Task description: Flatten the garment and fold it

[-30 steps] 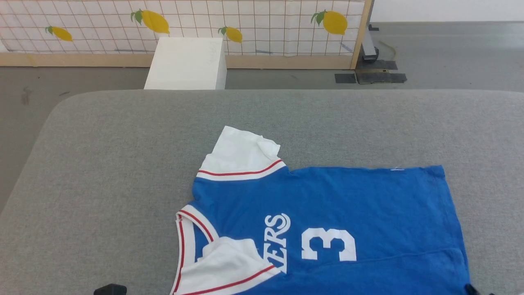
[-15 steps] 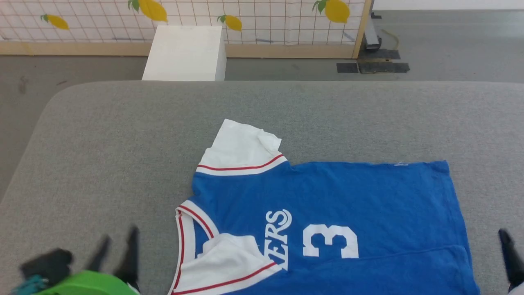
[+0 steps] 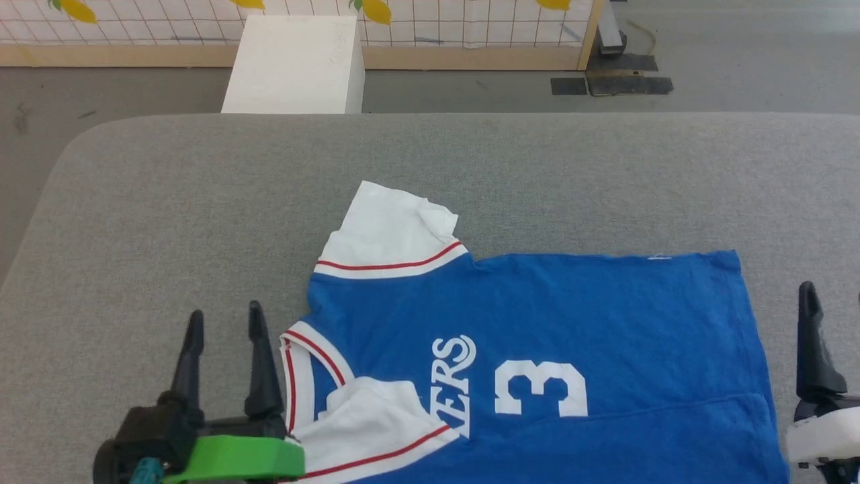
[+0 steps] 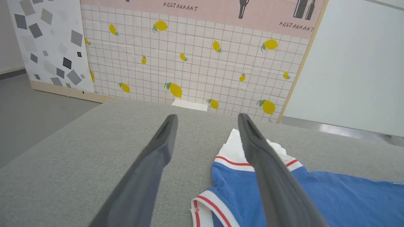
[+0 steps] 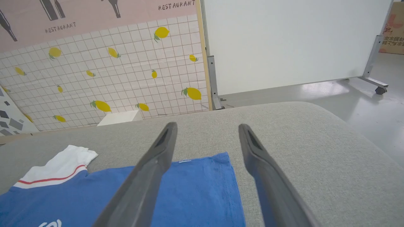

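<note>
The garment lies flat and sideways on the grey table, its collar to the left and its hem to the right. One white sleeve points away from me; the other white sleeve is folded over the chest print. My left gripper stands open just left of the collar, nothing between its fingers; the left wrist view has the left gripper over bare table beside the garment. My right gripper is beside the hem; in its wrist view the right gripper is open above the garment's far hem corner.
The padded grey table has rounded corners, with its far edge close behind the shirt. A white box stands on the floor beyond it, before a lemon-print panel. A white board on wheels stands further right.
The head camera has tilted down. Both grippers have risen from the bottom edge into view, left beside the collar, right beside the hem. The garment lies as before.
</note>
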Controlling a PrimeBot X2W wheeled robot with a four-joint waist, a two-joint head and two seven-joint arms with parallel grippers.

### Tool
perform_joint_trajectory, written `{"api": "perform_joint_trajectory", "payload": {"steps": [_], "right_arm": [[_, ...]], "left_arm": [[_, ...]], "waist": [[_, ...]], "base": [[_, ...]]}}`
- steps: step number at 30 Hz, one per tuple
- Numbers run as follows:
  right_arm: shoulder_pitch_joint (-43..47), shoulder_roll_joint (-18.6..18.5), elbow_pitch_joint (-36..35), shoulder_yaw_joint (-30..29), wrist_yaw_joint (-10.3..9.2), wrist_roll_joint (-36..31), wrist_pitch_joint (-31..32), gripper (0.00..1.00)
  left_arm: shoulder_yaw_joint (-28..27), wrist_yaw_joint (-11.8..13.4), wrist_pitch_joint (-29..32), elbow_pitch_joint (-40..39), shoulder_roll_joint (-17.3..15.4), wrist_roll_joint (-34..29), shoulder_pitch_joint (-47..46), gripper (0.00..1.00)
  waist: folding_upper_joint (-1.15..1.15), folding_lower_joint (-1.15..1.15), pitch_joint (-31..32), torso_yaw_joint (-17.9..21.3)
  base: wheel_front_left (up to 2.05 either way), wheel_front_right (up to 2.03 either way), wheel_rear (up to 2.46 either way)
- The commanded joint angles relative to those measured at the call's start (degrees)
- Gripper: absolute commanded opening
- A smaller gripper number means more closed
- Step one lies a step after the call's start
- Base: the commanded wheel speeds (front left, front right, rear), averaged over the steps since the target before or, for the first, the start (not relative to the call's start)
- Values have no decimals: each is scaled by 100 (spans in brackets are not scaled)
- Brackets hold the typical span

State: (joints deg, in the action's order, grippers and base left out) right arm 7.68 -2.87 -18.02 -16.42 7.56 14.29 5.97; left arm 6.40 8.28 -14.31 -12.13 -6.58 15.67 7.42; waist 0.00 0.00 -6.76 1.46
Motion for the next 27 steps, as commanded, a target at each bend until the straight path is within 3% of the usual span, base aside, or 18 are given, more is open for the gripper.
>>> {"api": "perform_joint_trajectory", "payload": {"steps": [1, 7, 8, 10, 11, 14, 22, 27], "right_arm": [[-64, 0, 63, 66, -8, 47, -78, 100], [-139, 0, 229, 129, -8, 101, -221, 100], [-228, 0, 242, 143, -8, 117, -239, 100], [-307, 0, 254, 164, -8, 135, -254, 100], [-435, 0, 273, 224, -8, 170, -275, 100], [-589, 0, 314, 315, -8, 220, -313, 100], [-873, 0, 487, 495, -8, 288, -387, 100], [-1046, 0, 595, 615, -8, 308, -434, 100]], "left_arm": [[46, -38, -46, 86, 27, -37, -166, 100], [74, -307, 256, 276, -348, -173, -892, 100], [85, -531, 793, 312, -623, -128, -1550, 100], [141, -703, 1185, 343, -753, -61, -2031, 100], [251, -969, 1857, 518, -940, 56, -2785, 100], [400, -1126, 2498, 811, -1177, -92, -3642, 100], [797, -1460, 4419, 2036, -1094, 662, -5327, 100], [878, -1514, 5113, 2652, -1165, 999, -5904, 100]], "waist": [[0, 0, -71, 21], [0, 0, -350, 46], [0, 0, -588, 73], [0, 0, -761, 87], [0, 0, -1052, 116], [0, 0, -1349, 174], [0, 0, -1971, 314], [0, 0, -2282, 469]], "base": [[0, 0, 0], [0, 0, 0], [0, 0, 0], [0, 0, 0], [0, 0, 0], [0, 0, 0], [0, 0, 0], [0, 0, 0]]}}
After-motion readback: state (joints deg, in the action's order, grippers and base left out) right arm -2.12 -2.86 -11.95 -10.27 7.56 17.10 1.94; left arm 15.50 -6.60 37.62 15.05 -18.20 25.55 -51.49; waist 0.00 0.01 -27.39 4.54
